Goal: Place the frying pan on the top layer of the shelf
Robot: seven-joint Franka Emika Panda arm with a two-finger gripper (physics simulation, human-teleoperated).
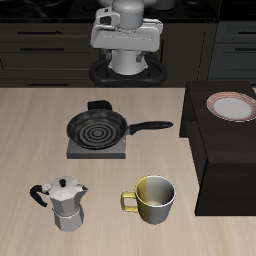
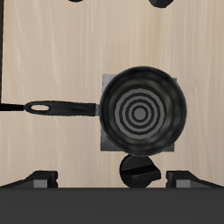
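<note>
The frying pan (image 1: 97, 128) is round and black and sits on a grey square burner plate (image 1: 76, 152). Its long handle (image 1: 150, 126) points toward the shelf (image 1: 225, 160), a large dark boxy unit with a flat top at the table's side. My gripper (image 2: 117, 3) is open and empty, high above the pan and apart from it. Its two dark fingers and the hand's wide body show in the wrist view. That view looks straight down on the pan (image 2: 142, 109) and its handle (image 2: 57, 107).
A pink-rimmed plate (image 1: 232, 105) lies on the shelf's top toward the back. A moka pot (image 1: 62, 203) and a metal mug (image 1: 150, 198) stand near the table's front edge. The burner's black knob (image 2: 137, 171) sits behind the pan, toward the robot's base (image 1: 125, 70).
</note>
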